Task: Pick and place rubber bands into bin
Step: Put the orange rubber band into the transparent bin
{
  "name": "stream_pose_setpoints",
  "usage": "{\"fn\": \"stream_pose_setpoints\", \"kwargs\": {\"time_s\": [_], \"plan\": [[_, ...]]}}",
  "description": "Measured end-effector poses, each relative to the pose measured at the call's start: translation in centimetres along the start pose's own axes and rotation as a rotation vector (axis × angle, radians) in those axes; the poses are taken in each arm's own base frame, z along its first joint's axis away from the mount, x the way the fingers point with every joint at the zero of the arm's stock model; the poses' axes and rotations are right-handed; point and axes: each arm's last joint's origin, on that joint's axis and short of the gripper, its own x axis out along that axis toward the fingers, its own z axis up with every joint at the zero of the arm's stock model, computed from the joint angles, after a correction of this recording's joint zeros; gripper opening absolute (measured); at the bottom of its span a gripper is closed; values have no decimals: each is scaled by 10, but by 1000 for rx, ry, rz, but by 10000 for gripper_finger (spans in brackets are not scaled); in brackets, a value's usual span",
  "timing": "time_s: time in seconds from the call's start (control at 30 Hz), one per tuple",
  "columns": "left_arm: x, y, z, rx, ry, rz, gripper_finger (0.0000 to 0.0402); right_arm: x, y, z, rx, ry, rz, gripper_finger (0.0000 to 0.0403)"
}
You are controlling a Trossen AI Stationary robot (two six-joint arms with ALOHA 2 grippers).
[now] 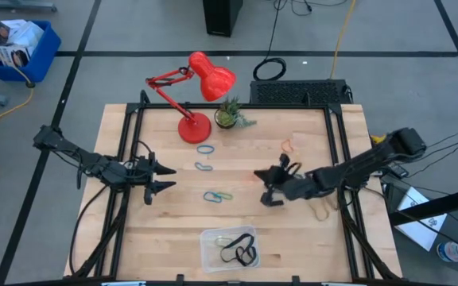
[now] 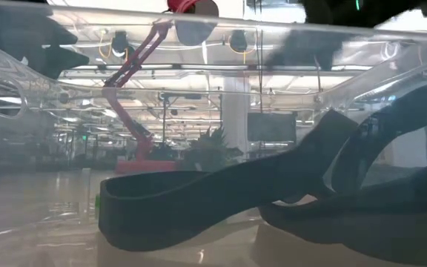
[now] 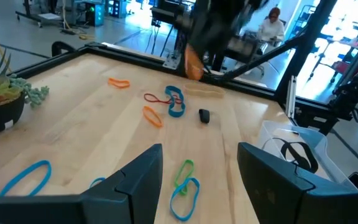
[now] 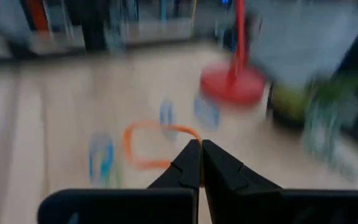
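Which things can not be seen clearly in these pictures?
- Right claw: fingers closed around an orange rubber band loop; right wrist view is smeared, so a real grip is unsure.
- Shallow clear plastic bin: low view looks through its wall, black bands hide the table.
- Tan band: high view, very faint.

The wooden table [image 1: 308,238] carries scattered rubber bands [image 1: 217,195], a clear bin [image 1: 207,249], red lamp [image 1: 195,127] and potted plant [image 1: 227,116]

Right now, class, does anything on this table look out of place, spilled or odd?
Nothing is spilled or damaged. The red lamp and small plant stand upright. Loose rubber bands lie scattered on the table, as the job expects, and several already sit in the clear bin. The right gripper is shut with an orange band hanging from it.
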Motion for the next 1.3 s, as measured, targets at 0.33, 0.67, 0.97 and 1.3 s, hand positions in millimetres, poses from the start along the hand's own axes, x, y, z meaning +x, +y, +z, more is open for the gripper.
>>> {"fn": "stream_pose_setpoints", "kwargs": {"time_s": [0.33,0.67,0.97,1.3], "plan": [[0,0,0,-5,0,0,214,-28,3,72,-101,-456,175,0],[0,0,0,-6,0,0,214,-30,39,140,-253,-71,622,0],[0,0,0,1,1,0,214,0,83,104,-203,257,727,0],[0,1,-3,15,28,8,214,36,116,48,-306,414,705,0]]}}
